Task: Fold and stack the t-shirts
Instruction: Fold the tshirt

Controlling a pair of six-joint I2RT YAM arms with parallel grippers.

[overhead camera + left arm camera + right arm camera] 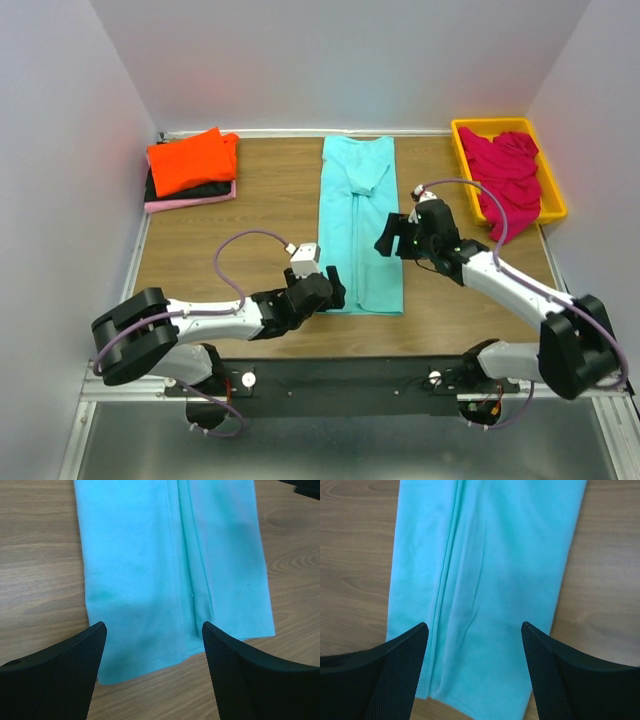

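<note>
Black jaws on both arms gape wide, holding nothing. Left jaws hover at the near hem of the turquoise shirt [150, 565], right jaws over its right edge, about midway. Shirt lies flat mid-tabletop [270, 200] as a long narrow strip, sides folded in, probably ready for the cross fold. Far left, the stack: orange shirt [190, 160] on black shirt [205, 189] on pink shirt [185, 204]. Far right: magenta shirt [505, 170] heaped in yellow tray [458, 140], unfolded.

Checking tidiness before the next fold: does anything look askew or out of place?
The magenta t-shirt lies crumpled in the yellow tray, one part spilling over its near rim. The turquoise t-shirt lies as a straight strip; nothing else stands out.
</note>
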